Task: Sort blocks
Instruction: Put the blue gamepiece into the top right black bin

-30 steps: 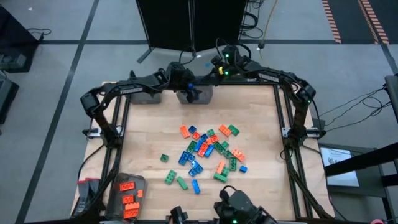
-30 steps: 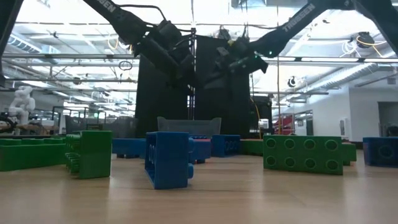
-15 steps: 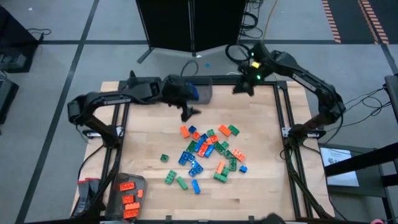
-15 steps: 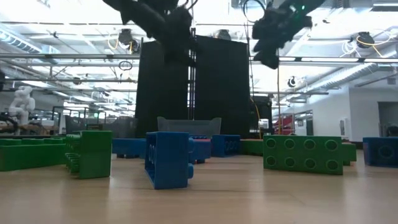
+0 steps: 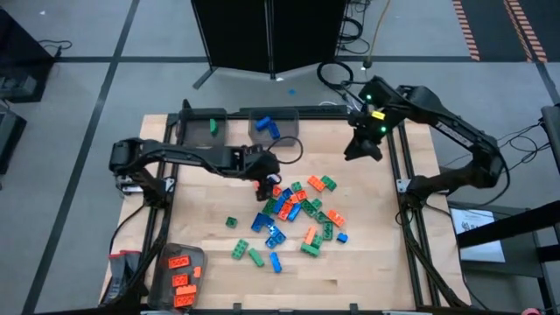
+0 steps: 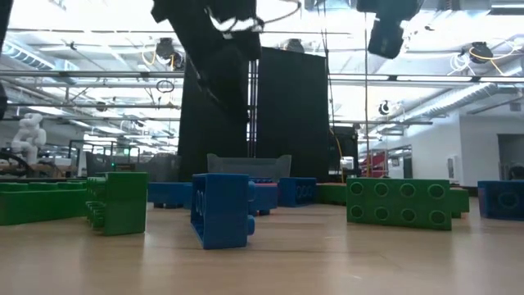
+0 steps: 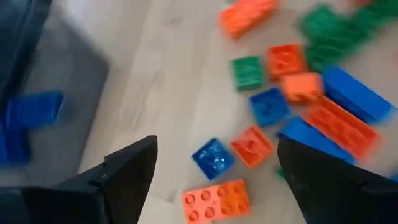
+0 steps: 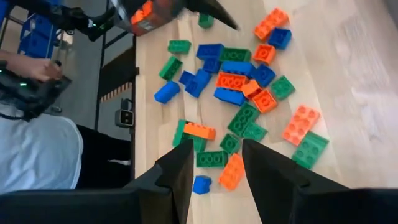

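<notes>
The table carries three bins: two at the far edge, one holding a green piece and one holding blue, and a third at the near left corner, cut off by the frame, with orange ones. The blocks lie heaped mid-table. The left gripper hangs over the heap's far left edge, fingers spread, empty. The right gripper hovers by the far right, parted, empty. The low view hides most blocks behind near ones.

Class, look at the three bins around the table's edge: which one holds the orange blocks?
The bin at the near left corner: it holds orange blocks. Of the two far-edge bins, one holds a green block, the other blue blocks.
</notes>
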